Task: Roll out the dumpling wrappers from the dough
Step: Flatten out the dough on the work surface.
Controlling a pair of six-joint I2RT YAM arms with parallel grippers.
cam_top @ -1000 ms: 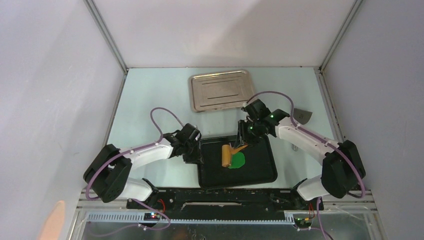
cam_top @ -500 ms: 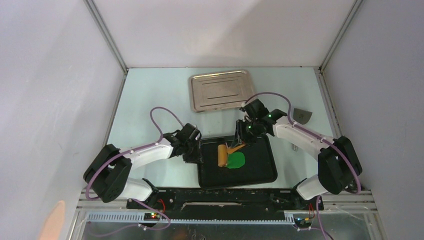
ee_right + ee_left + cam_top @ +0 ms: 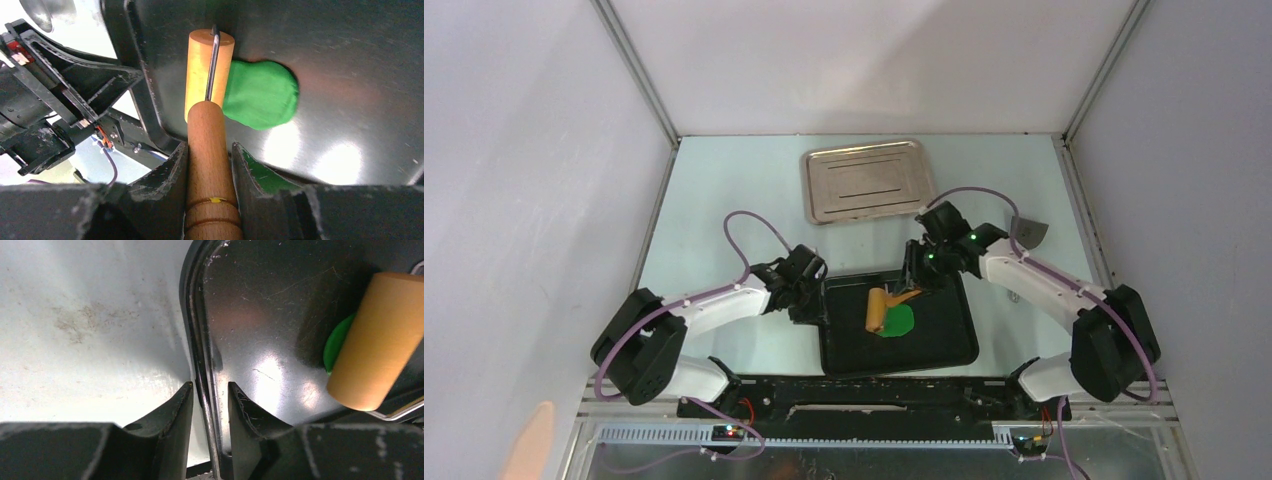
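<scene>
One tray (image 3: 944,345) holds dough (image 3: 899,322), roller (image 3: 877,309).

Obstacles I log: roller (image 3: 877,310) and dough (image 3: 897,321) on the black tray's (image 3: 899,365) left half; left pincer (image 3: 809,305) clamped on its left rim; right pincer (image 3: 916,282) gripping the roller's handle at its far edge; steel tray (image 3: 864,180) beyond. Passage: the black tray's right half and the worktop (image 3: 724,190) at far left.

Item: dough (image 3: 260,95), one piece. You have a bright green, smooth, flattened oval sheet lying flat on the floor of the black tray (image 3: 944,345), near its middle. The wooden roller (image 3: 200,55) head lies across the edge toward your left arm; the rest shows bare.
</scene>
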